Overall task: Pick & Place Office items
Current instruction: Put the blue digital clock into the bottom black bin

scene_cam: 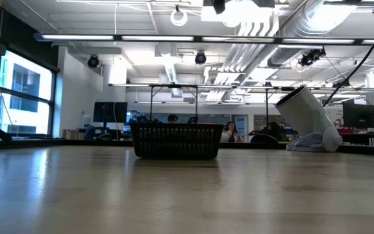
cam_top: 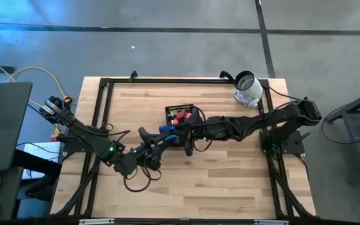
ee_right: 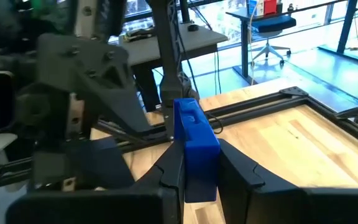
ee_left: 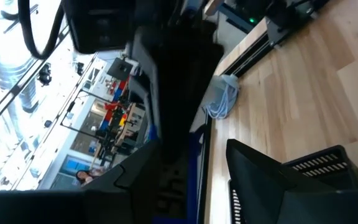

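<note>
The right end effector point(ee_right: 197, 171) is clamped on a blue block point(ee_right: 196, 149), which stands upright between its two dark fingers. In the high view this right end effector point(cam_top: 181, 139) sits above the table point(cam_top: 230, 181), high over the black mesh tray point(cam_top: 179, 114), with the blue block point(cam_top: 166, 129) showing as a small blue patch beside it. The left end effector point(cam_top: 147, 139) is close by, pointed toward the same spot; its fingers stand partly open. Red pieces point(cam_top: 181, 116) already lie inside the tray.

By my reading, the step in hand is passing the blue block from the left end effector to the right. The next move calls for backing the left end effector away, centring the block over a compartment, and then releasing, while keeping clear of the left arm so near.

A white-and-grey roll point(cam_top: 247, 89) lies at the table's far right corner.
</note>
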Robot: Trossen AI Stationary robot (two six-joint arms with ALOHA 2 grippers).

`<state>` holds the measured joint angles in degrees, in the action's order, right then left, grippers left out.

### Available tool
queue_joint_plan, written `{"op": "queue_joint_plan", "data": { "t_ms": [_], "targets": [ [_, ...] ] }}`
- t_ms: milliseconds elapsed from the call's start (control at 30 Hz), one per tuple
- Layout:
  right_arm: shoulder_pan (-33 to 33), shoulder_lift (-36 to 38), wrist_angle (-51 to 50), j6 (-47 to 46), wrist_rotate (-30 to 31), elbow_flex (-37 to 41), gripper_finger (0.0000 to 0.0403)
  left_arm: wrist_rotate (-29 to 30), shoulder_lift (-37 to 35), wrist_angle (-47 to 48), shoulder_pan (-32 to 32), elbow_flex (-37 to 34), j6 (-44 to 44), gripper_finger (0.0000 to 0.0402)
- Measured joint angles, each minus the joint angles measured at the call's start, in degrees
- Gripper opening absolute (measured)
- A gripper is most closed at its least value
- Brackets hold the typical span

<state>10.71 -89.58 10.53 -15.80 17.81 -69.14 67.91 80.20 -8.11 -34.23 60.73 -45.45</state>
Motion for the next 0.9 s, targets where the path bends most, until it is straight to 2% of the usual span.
{"op": "queue_joint_plan", "data": {
  "t_ms": [167,400,567,733,900],
  "targets": [
    [0.1,0.0,-0.5,0.6,0.1,0.0,0.0051,0.7,0.0,0.1,-0.3,0.0,-0.2,0.0175],
    [0.0,0.0,-1.8,1.2,1.5,0.0,0.0051,6.6,0.1,-0.8,-2.5,0.0,-0.9,0.0176],
    [0.0,0.0,-4.1,2.2,2.2,0.0,0.0051,14.3,0.1,-1.4,-6.6,0.0,-1.6,0.0176],
    [0.0,0.0,-4.8,2.2,2.2,0.0,0.0051,21.3,0.1,-1.4,-11.8,0.0,1.9,0.0176],
    [0.0,1.1,-7.2,2.2,2.5,0.0,0.0051,22.0,-0.1,-1.4,-17.4,0.0,8.5,0.0176]
  ]
}}
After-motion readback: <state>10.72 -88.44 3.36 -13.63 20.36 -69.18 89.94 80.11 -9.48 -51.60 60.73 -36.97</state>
